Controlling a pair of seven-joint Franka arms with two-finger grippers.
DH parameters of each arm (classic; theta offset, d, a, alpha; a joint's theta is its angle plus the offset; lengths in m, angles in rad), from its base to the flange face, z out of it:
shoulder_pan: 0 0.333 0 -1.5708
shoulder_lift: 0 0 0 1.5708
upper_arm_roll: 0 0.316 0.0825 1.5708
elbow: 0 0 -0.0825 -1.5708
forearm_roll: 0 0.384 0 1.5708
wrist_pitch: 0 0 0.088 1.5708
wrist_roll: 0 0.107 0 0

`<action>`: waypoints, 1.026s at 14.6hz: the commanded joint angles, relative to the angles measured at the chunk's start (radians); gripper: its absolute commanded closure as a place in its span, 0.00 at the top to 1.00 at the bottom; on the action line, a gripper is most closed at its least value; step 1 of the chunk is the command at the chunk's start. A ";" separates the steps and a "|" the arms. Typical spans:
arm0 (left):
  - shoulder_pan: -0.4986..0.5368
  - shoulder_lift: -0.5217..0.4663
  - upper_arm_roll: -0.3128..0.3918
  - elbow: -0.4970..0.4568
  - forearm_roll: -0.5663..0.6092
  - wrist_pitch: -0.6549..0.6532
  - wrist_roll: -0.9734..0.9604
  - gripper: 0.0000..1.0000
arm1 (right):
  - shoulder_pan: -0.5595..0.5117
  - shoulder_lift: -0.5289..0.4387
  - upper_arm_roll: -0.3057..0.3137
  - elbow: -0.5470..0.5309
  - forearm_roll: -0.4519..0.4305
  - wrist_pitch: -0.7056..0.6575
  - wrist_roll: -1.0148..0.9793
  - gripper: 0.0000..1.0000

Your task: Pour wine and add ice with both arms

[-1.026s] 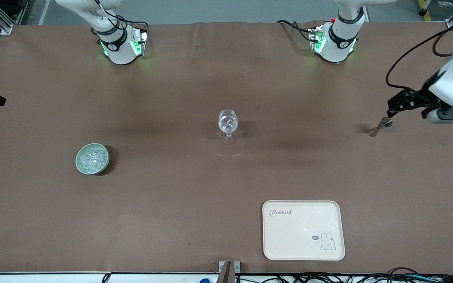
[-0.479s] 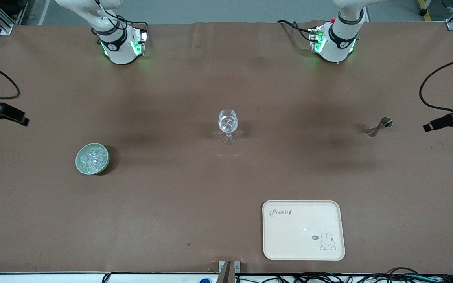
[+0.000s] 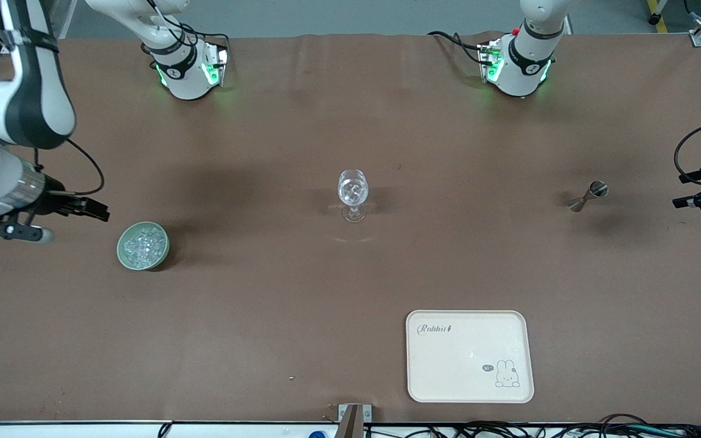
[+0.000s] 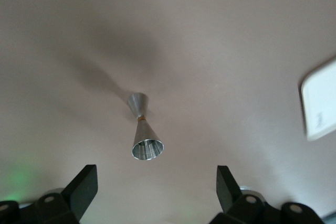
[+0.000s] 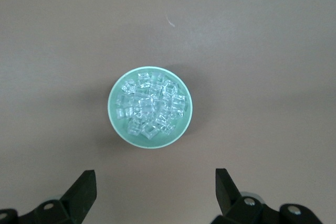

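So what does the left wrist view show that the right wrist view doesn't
Only the left wrist view shows the silver jigger standing on the table, with a corner of the cream tray at the picture's edge, seen past the open left gripper.

Only the right wrist view shows the pale green bowl heaped with clear ice cubes, seen past the open right gripper.

Both share the brown table cover and a pair of black fingers spread wide, holding nothing. Neither shows the wine glass.
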 commanded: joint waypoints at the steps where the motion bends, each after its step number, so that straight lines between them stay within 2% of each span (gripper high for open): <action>1: 0.002 0.059 -0.010 0.021 -0.034 -0.044 -0.272 1.00 | 0.013 0.055 0.000 -0.052 0.006 0.116 -0.013 1.00; 5: 0.071 0.153 -0.012 0.015 -0.077 -0.133 -0.320 1.00 | 0.035 0.140 0.005 -0.062 0.006 0.223 -0.013 1.00; 7: 0.106 0.225 -0.013 0.019 -0.089 -0.147 -0.279 1.00 | 0.038 0.170 0.008 -0.083 0.006 0.283 -0.013 0.96; 9: 0.144 0.285 -0.013 0.021 -0.121 -0.149 -0.247 1.00 | 0.038 0.172 0.020 -0.133 0.006 0.366 -0.013 0.85; 12: 0.163 0.314 -0.016 0.015 -0.170 -0.149 -0.243 0.99 | 0.039 0.190 0.021 -0.140 0.006 0.400 -0.013 0.70; 14: 0.164 0.329 -0.016 0.010 -0.195 -0.149 -0.242 0.98 | 0.041 0.197 0.021 -0.140 0.004 0.409 -0.015 0.57; 15: 0.163 0.331 -0.018 -0.014 -0.215 -0.146 -0.239 0.96 | 0.041 0.204 0.020 -0.140 0.004 0.414 -0.015 0.56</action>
